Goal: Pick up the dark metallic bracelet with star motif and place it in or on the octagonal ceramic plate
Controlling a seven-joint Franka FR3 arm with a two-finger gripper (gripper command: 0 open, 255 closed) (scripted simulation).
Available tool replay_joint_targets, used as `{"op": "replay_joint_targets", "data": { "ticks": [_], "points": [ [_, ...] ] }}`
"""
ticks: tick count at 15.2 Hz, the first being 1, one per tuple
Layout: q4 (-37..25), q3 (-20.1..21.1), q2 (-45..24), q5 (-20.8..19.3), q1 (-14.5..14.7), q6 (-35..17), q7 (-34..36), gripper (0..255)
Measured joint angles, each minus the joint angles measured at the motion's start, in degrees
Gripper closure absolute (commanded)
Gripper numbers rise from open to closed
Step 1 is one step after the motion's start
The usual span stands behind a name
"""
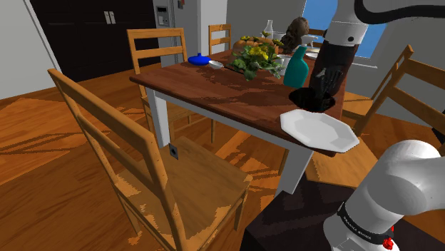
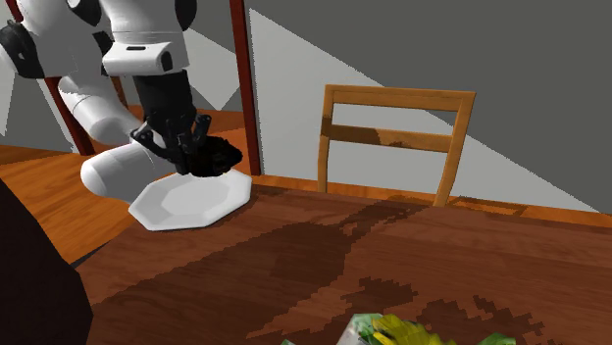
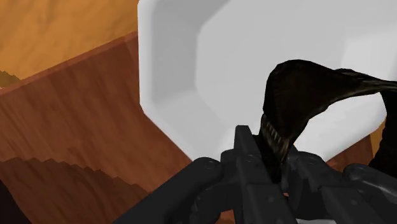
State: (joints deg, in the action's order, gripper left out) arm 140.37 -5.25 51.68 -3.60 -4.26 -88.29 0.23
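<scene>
**Shoulder view.** The white arm (image 1: 347, 25) reaches down over one corner of the wooden worktop (image 1: 214, 89). Its black hand (image 1: 324, 87) is closed on a dark bracelet (image 1: 314, 98). The bracelet hangs clear of the worktop, over the far rim of the white octagonal plate (image 1: 319, 130). The plate lies flat at the worktop's corner, close to the edge. A teal bottle (image 1: 298, 68) stands upright just beyond the hand. Farther along the worktop are an arrangement of yellow flowers and green leaves (image 1: 257, 57) and a small blue dish (image 1: 198, 59). A wooden chair (image 1: 142, 164) stands in the foreground on the wood floor (image 1: 43, 178).

**Second exterior view.** The hand (image 2: 201, 155) points down with the bracelet (image 2: 221, 157) clasped at its tips. The bracelet is a dark loop just above the rim of the plate (image 2: 191, 201). Whether the loop touches the rim cannot be told. Another chair (image 2: 392, 137) stands at the far side of the worktop (image 2: 412, 255).

**Wrist view.** The two fingers (image 3: 247, 162) of the hand (image 3: 270, 156) pinch the bracelet (image 3: 299, 89) between them. The band arches away from the fingertips, in front of the plate (image 3: 210, 57). The plate's angled rim sits on the worktop (image 3: 83, 127).
</scene>
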Motion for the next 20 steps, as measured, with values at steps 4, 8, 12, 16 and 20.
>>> {"op": "replay_joint_targets", "data": {
  "ticks": [4,8,12,16,20],
  "points": [
    [3.6,-1.9,6.6,-2.0,-1.3,2.9,-2.2,255],
    [7.5,-2.2,8.3,-2.3,-1.6,0.8,-2.2,255],
    [11.2,-2.6,9.5,-2.8,-1.9,-1.8,-2.3,255],
    [13.7,-2.9,10.0,-3.0,-2.0,-3.7,-2.3,255],
    [14.1,-2.9,10.0,-3.1,-2.0,-4.0,-2.3,255]
  ]
}}
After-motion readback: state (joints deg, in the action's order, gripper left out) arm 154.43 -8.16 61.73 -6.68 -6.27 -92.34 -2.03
